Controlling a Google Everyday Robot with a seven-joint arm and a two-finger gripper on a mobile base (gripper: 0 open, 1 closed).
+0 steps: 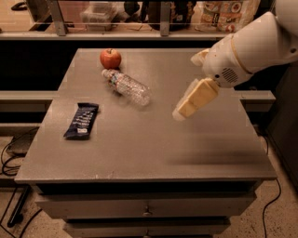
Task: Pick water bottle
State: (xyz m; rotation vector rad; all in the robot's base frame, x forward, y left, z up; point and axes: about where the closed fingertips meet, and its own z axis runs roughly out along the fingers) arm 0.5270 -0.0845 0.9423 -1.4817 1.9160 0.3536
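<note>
The water bottle [127, 87] is a small clear ribbed plastic bottle. It lies on its side on the grey table [144, 139], at the back left, with its pale cap pointing towards a red apple [110, 58]. My gripper [182, 111] hangs above the table to the right of the bottle, about a bottle's length away from it. Its cream fingers point down and to the left. It holds nothing that I can see.
A dark blue snack bar wrapper [82, 121] lies near the table's left edge. A shelf with packages [223, 14] runs behind the table. Cables [11, 153] lie on the floor at the left. The table has drawers [146, 210] below its front edge.
</note>
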